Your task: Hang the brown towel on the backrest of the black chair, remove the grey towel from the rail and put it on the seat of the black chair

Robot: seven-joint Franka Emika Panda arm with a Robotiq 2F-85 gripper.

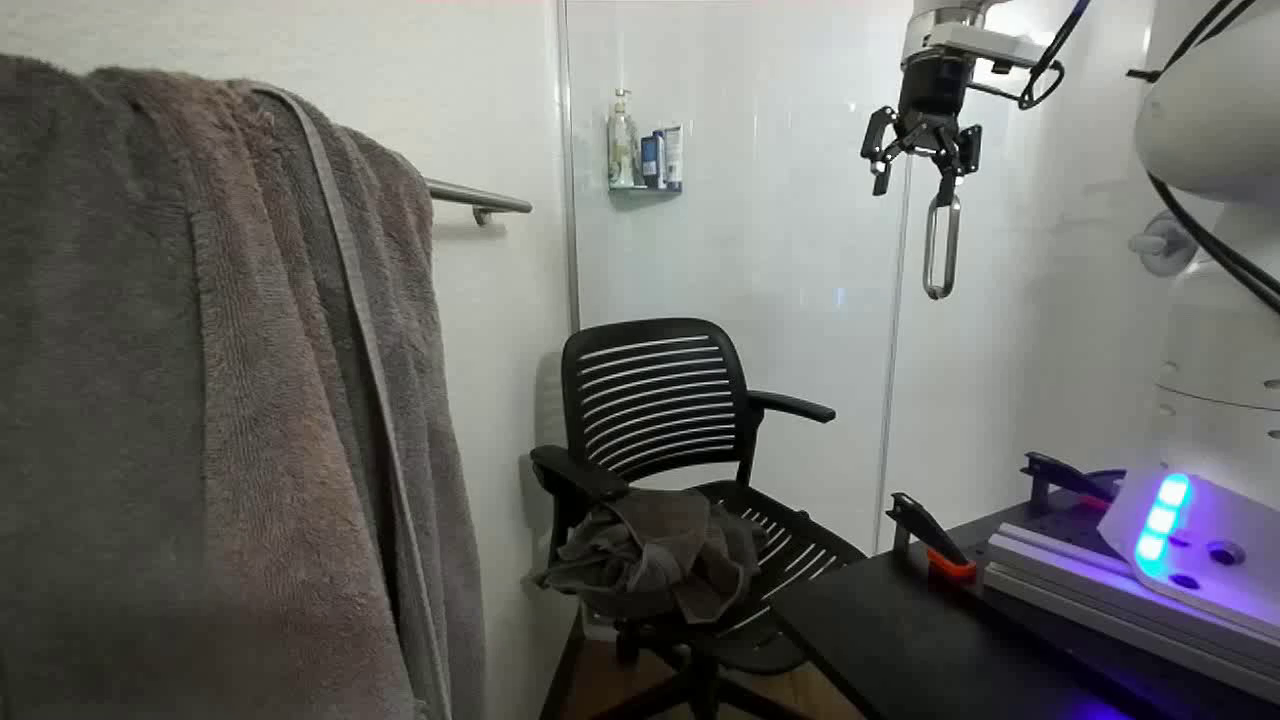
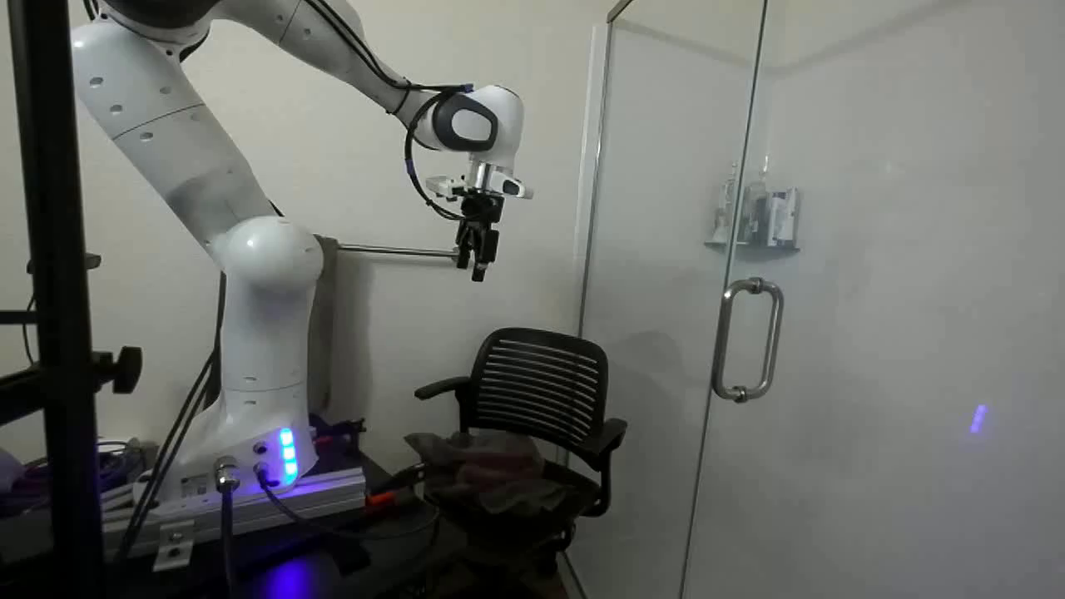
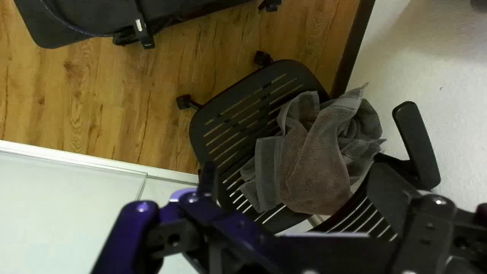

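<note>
Towel (image 1: 240, 400), thick grey terry, drapes the metal rail (image 1: 480, 197).

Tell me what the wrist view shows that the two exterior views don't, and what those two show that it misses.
Only the wrist view shows two wheels poking past the front of the seat, and a broad stretch of wood floor; the exterior views give slivers at most.

Only the exterior views show the rail, shower bottles, door handle and row of blue lights.

Shared: the black chair, the crumpled towel on it, the hand and the black table.
</note>
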